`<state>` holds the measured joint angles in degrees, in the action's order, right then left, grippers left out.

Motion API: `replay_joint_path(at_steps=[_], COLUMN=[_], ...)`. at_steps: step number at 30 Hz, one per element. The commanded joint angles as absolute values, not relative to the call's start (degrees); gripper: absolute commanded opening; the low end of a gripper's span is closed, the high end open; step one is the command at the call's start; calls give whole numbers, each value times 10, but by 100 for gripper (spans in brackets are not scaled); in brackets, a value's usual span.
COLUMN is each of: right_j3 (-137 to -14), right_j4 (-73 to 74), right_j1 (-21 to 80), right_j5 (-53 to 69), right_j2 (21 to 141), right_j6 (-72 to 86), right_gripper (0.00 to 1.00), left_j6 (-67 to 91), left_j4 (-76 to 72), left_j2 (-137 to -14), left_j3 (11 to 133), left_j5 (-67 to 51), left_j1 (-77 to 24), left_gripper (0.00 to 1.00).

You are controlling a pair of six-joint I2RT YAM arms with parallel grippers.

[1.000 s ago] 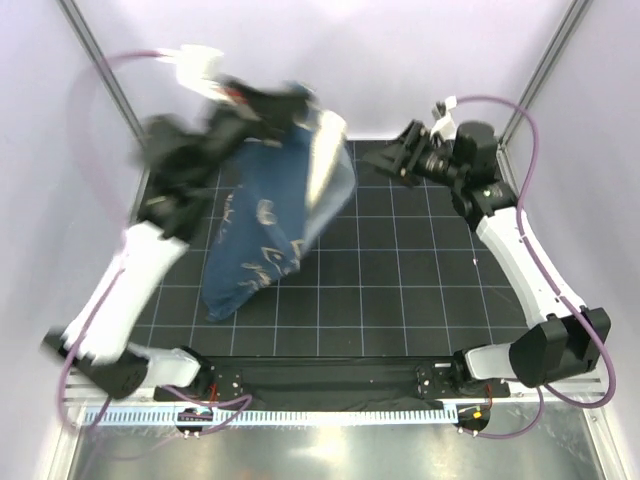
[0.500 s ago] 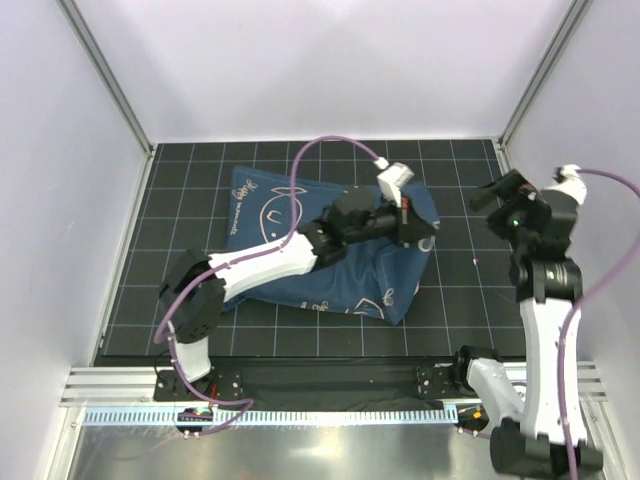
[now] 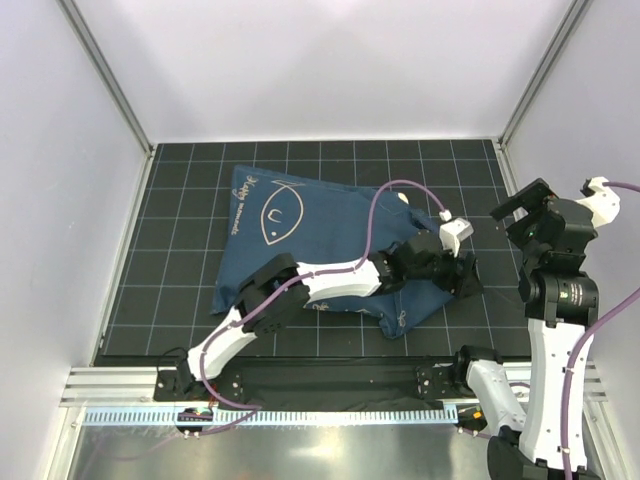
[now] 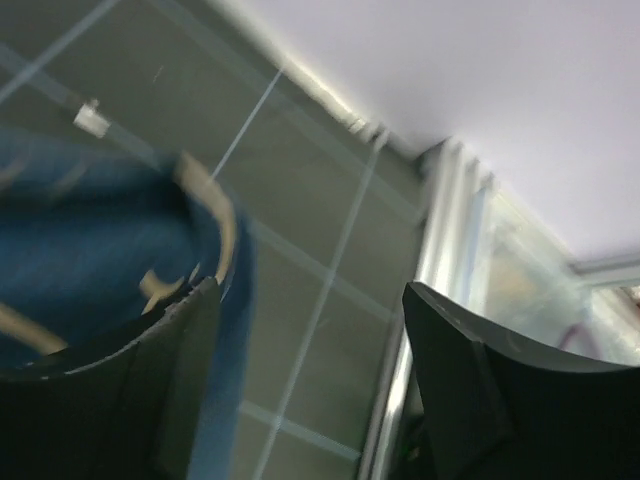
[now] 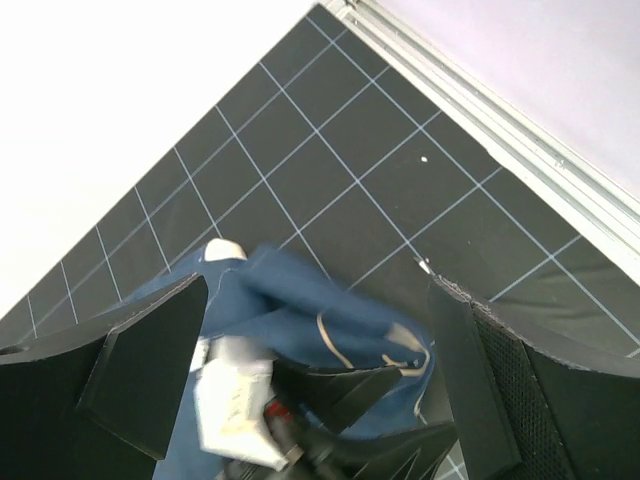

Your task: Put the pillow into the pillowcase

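1. Found the left gripper with its two smooth black fingers parted, gripping nothing, just beside the pillowcase's soft, rumpled right corner.
2. Found the right gripper spread wide and empty, raised above that corner.
3. Counted one navy pillowcase with thin white fish outlines, lying plump on the black gridded mat.
4. Could make out only a small bit of the pillow.

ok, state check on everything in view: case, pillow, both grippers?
pillowcase: lying on the mat, plump, rumpled at its right corner.
pillow: only a small cream-white bit visible; the rest presumably inside the pillowcase.
left gripper: open, empty, at the pillowcase's right corner.
right gripper: open, empty, up above the mat on the right.
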<state>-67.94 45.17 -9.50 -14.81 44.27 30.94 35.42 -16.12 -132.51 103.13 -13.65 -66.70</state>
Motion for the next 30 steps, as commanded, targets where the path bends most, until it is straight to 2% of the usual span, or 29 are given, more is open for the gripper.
replay_joint_path(at_steps=[1,7,11,15,18,23,30], right_j3=[-685,-659,-644,-622,-598,-549,-516], right_j4=[439,404,379,359,344,304,233], right_j1=[-97,-97,-97,-97,-97,-110,-173], right_j5=[-133,-50,16,86,95,75,181], right_j2=[446,459,482,547,583,622,722], right_j6=[294,288,287,279,291,329,352], right_gripper=[100,100,100,100,100,100,100], left_j6=[329,282,279,265,248,217,191], left_j4=[-113,-19,29,102,196,280,348], left_j2=[-1290,-1170,-1055,-991,-1004,-1078,-1192], left_j3=[1061,992,918,865,889,959,1034], left_j5=[-112,-60,-30,40,83,78,73], left_j1=[-664,-664,-664,-664,-664,-664,-664], left_gripper=[79,98,100,100,100,100,100])
